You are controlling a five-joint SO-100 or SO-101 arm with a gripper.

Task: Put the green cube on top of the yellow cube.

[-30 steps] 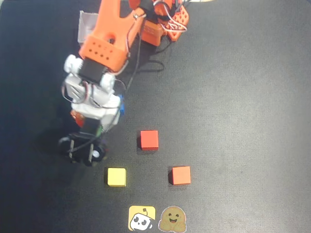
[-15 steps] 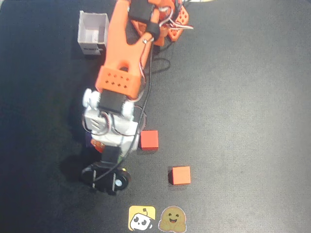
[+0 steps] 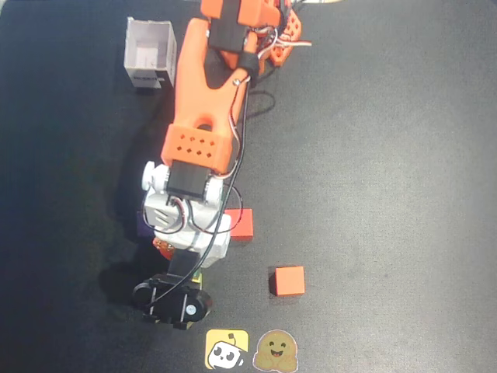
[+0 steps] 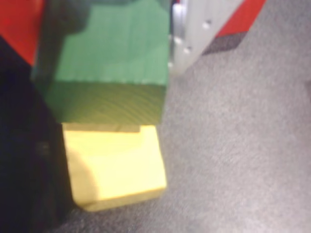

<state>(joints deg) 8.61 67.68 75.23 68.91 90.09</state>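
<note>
Green cube (image 4: 114, 63): dark matte green with wood grain on its near face, clamped between the end effector (image 4: 109, 58) fingers in the wrist view and overlapping the far edge of the yellow cube (image 4: 114, 167); contact couldn't be judged. Yellow cube: bright yellow, flat on the dark table (image 4: 243, 160). In the overhead view only a yellow sliver (image 3: 199, 277) showed beside the arm; green cube hidden there.

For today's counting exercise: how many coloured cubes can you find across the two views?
4. Green cube held in the gripper, directly over the yellow cube; red cube beside the arm; orange cube right of it. The arm may hide others.
</note>
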